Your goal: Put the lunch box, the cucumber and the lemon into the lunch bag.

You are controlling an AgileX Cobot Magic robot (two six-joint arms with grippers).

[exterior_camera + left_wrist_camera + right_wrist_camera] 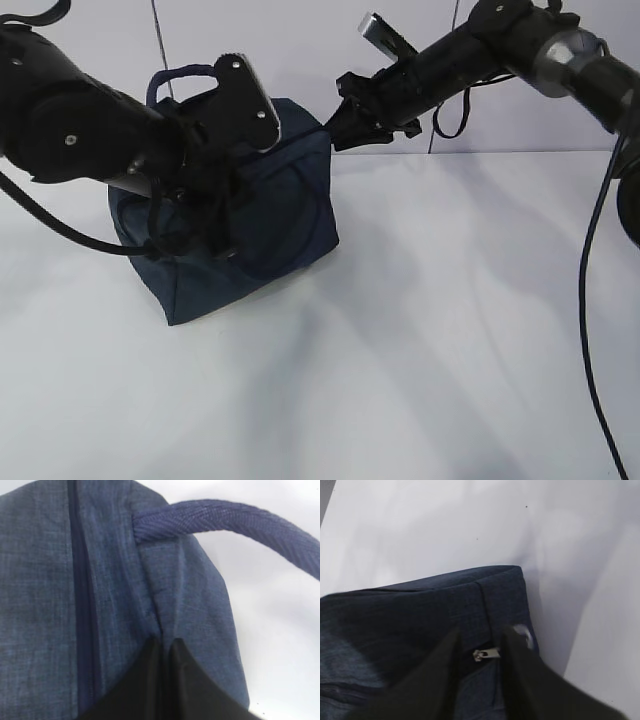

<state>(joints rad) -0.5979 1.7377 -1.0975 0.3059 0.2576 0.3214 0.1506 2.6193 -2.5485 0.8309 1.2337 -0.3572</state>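
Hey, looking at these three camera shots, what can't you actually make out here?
- Lunch box, cucumber and lemon: in no view; whether they sit inside the lunch bag is hidden by its fabric.
- Left tool: exterior view, arm covers the tips; the wrist view shows the fingers pinching the fabric.
- Zipper pull: right wrist view, lies between the right tool's blurred fingers, contact unclear.
- Bag's left side: exterior view, blocked by the left arm.

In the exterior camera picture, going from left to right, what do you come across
Left arm → bag handle → lunch bag, which the left claw overlaps → right claw at the bag's top right corner → right arm → hanging black cable.
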